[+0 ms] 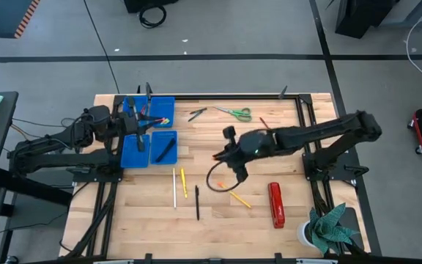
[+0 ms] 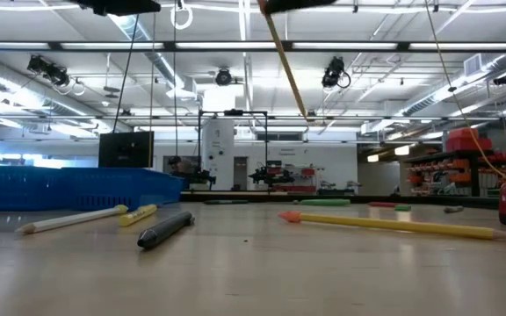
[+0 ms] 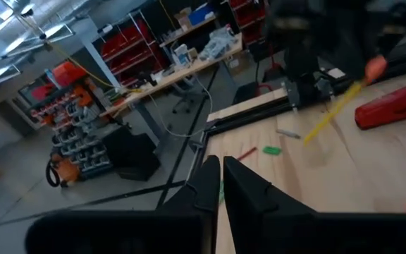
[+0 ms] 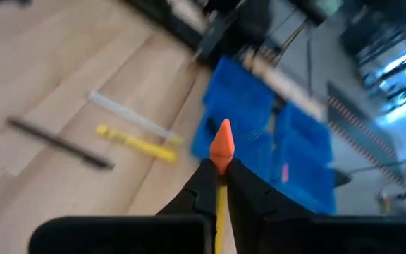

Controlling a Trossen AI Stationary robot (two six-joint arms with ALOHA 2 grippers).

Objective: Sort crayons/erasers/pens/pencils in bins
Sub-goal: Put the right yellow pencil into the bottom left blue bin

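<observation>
The desk (image 1: 218, 220) is a light wooden slab in a black frame, standing on grey floor; the low view shows a workshop hall with ceiling lights behind it. The blue bins (image 1: 149, 130) sit at the desk's left edge; one holds a dark pen (image 1: 164, 150), another small coloured pieces. The right tool (image 1: 224, 155), above the desk right of the bins, pinches a yellow pencil (image 4: 221, 156) with an orange tip. The left tool (image 1: 139, 123) hangs over the bins, fingers pressed together, empty. A white pencil (image 1: 174, 188), yellow pencil (image 1: 184, 182) and black pen (image 1: 196, 202) lie below the bins. A red stapler (image 1: 275, 204) lies farther right.
</observation>
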